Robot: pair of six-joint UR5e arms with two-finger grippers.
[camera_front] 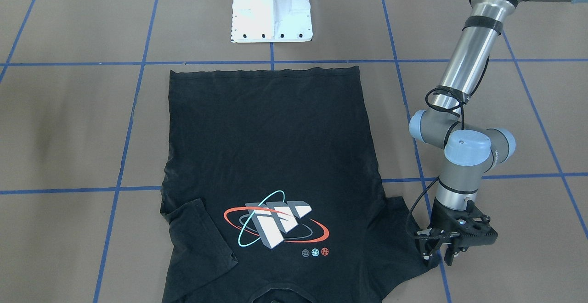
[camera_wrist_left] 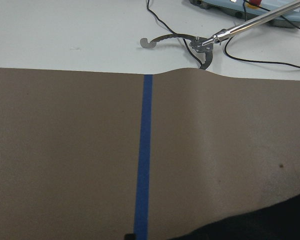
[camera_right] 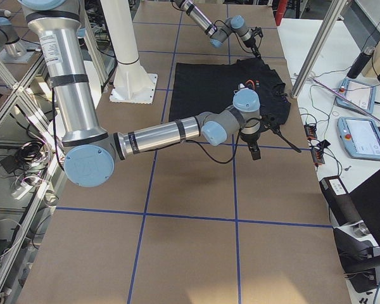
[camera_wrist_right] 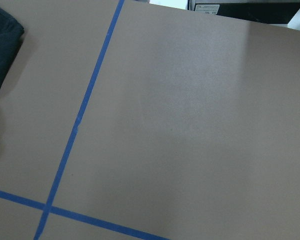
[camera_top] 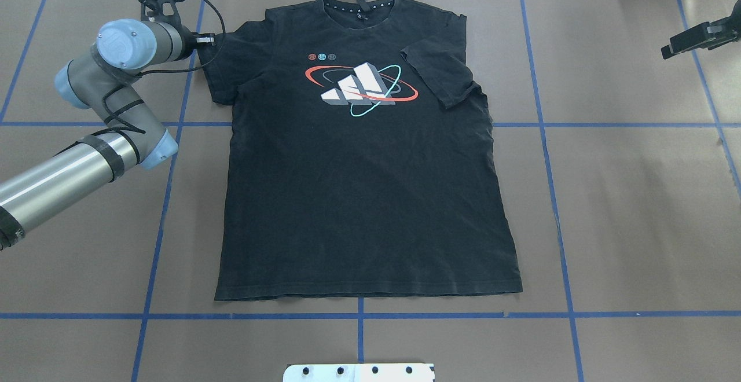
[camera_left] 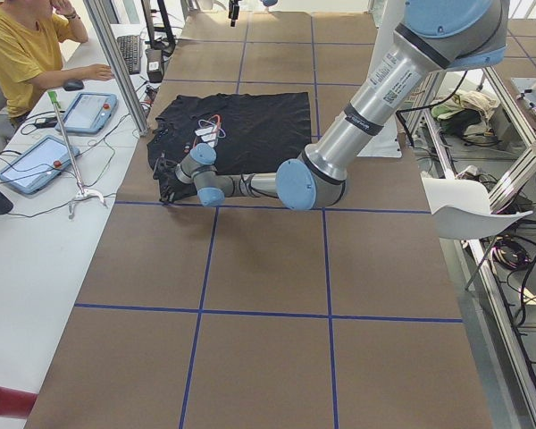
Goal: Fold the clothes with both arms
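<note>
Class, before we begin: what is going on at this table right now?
A two-armed robot is partway through folding a black T-shirt, which lies print-up on the brown table. One sleeve is already folded in over the front. The left gripper, jaws apart, is down at the edge of the other sleeve, which lies flat. The right gripper hangs over bare table beside the shirt, clear of the cloth.
</note>
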